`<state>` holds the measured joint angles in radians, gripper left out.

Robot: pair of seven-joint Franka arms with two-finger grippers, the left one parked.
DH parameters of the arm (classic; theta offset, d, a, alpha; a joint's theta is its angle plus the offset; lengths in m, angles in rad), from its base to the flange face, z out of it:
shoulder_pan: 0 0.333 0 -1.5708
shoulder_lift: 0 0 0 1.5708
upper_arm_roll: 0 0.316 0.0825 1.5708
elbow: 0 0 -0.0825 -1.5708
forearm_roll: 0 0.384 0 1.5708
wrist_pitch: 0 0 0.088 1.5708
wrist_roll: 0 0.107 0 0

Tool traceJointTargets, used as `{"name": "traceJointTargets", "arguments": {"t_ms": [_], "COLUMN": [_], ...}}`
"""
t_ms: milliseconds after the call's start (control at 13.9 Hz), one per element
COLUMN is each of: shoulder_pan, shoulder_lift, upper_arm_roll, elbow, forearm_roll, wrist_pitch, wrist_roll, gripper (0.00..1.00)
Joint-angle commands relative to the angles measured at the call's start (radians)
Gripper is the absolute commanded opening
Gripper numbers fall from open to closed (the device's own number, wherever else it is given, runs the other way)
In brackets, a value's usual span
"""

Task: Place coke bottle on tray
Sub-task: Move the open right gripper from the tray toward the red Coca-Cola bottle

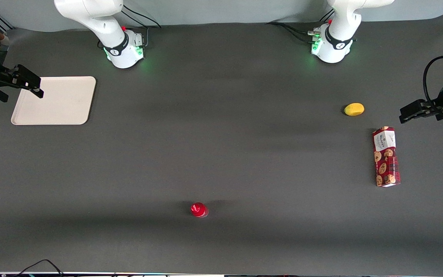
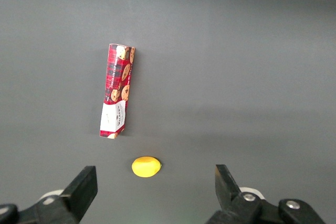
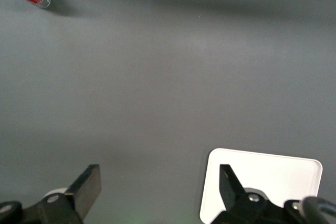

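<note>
Two task items: coke bottle [image 1: 199, 210] and tray [image 1: 64, 100].
Coke bottle: apparently upright on the table [image 1: 221, 161], well apart from the tray, nearer the front camera.
Gripper [image 3: 157, 192]: fingers spread wide, empty, above the tray's edge.
Tray: holds nothing.

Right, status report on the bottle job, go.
Gripper open, above the tray edge. Coke bottle upright on the table, nearer the front camera, untouched. Nothing between bottle and tray.
</note>
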<state>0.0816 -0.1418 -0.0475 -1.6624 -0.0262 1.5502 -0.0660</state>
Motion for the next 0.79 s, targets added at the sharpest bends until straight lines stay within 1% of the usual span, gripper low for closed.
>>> {"name": "traceJointTargets", "arguments": {"t_ms": [0, 72, 216, 431, 575, 647, 719], "shoulder_pan": [0.003, 0.000, 0.003, 0.009, 0.041, 0.059, 0.075], "shoulder_lift": [0.036, 0.083, 0.206, 0.383, 0.529, 0.583, 0.628], "upper_arm_roll": [0.041, 0.085, 0.126, 0.251, 0.287, 0.313, 0.343], "elbow": [0.059, 0.140, 0.295, 0.444, 0.577, 0.619, 0.635], "forearm_roll": [0.045, 0.046, 0.058, 0.043, 0.040, 0.008, -0.044], "wrist_pitch": [-0.029, -0.050, -0.096, -0.087, -0.066, -0.024, 0.037], "wrist_roll": [0.070, 0.096, 0.120, 0.227, 0.334, 0.382, 0.412], "gripper": [1.00, 1.00, 1.00, 1.00, 1.00, 1.00, 1.00]}}
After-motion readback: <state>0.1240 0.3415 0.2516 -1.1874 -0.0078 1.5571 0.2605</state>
